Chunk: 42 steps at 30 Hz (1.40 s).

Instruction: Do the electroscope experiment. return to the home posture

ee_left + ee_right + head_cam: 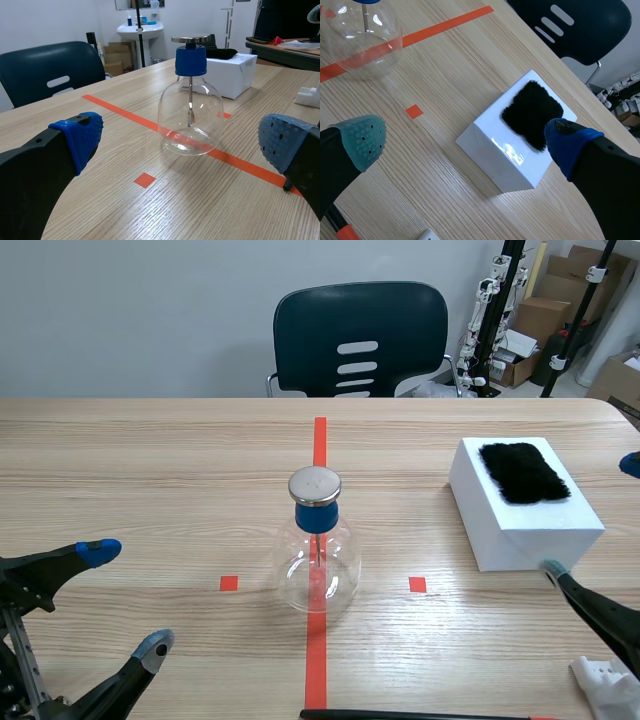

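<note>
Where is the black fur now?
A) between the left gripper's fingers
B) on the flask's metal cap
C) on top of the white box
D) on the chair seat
C: the fur lies flat on the top face of the white box, apart from the flask.

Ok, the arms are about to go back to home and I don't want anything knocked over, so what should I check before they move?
1. Left pincer open, holding nothing: ok.
2. Right pincer open, holding nothing: ok.
3. Clear glass flask with blue stopper and metal disc upright, apart from both pincers: ok.
4. Black fur patch lying on the white rectangular box: ok.
5. Right pincer's fingers clear of the box: cannot tell; one tip shows by its near corner.
</note>
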{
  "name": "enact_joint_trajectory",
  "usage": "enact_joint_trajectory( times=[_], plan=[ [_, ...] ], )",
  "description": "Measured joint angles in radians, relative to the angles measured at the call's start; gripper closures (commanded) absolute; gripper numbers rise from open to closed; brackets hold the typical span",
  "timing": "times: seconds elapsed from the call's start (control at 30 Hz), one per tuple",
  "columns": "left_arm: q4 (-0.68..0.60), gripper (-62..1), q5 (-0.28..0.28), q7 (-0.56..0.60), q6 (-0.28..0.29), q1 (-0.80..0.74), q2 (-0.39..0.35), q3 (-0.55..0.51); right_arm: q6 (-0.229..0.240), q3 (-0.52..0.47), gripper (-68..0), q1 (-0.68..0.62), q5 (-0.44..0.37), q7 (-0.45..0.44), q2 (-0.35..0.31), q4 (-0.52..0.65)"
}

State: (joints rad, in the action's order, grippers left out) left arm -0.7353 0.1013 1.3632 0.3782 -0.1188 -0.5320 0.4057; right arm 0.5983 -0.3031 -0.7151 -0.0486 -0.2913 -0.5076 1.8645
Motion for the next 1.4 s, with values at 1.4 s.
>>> enact_joint_trajectory(
  times=[1.4],
  plan=[
    [-0.002,-62.3,-0.023,0.017,0.016,0.0,-0.003,0.0,-0.008,-0.001,-67.9,-0.222,-0.054,-0.13,0.084,0.137]
  ],
)
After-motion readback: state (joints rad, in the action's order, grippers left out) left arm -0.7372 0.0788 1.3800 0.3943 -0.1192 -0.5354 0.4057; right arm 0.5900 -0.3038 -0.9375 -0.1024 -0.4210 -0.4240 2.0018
